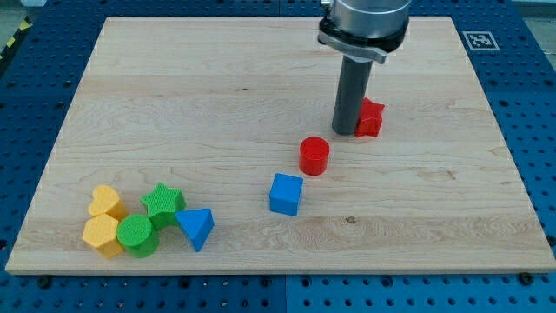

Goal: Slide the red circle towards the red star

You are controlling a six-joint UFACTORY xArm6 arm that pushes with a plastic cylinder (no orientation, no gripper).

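Note:
The red circle [314,156] is a short red cylinder near the board's middle. The red star [371,117] lies up and to the right of it, partly hidden behind my rod. My tip [346,132] rests on the board right against the red star's left side. The tip is above and right of the red circle, a small gap apart from it.
A blue cube [286,194] lies just below and left of the red circle. At the view's bottom left sit a blue triangle [196,228], a green star [162,203], a green circle [137,236] and two yellow blocks [105,202] [102,235]. The wooden board [217,78] has blue surround.

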